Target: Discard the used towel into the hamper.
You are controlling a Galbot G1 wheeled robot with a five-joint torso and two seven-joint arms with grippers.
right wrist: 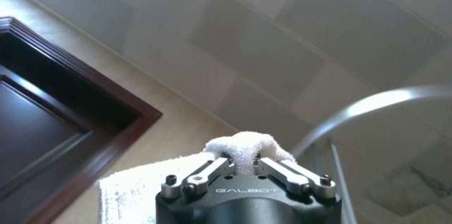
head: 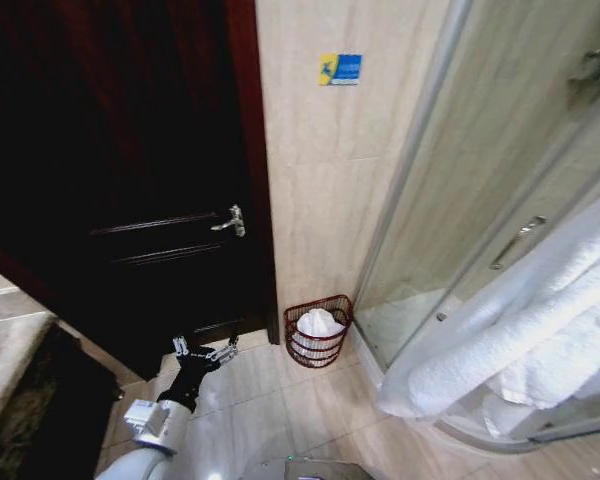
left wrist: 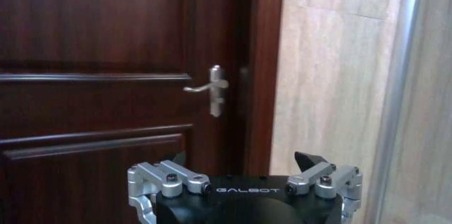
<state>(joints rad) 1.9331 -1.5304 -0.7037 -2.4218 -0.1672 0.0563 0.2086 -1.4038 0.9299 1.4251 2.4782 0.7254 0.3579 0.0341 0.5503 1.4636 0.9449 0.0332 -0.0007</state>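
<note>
Left gripper (head: 202,352), fingers released and empty, hangs low before the dark wooden door (head: 120,170). Small reddish-brown wire hamper (head: 317,331), already holding white cloth, stands beyond its fingers. Right gripper (right wrist: 245,167) fingers clench the white terry towel (right wrist: 244,147). Transport step; release above the hamper remains.

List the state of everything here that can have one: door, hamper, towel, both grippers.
Door: shut, handle level.
Hamper: upright on the floor by the wall, white cloth already inside.
Towel: lifted, draped in a long fold, not in the hamper.
Right gripper: shut on the towel.
Left gripper: open, empty, low in front of the door.
</note>
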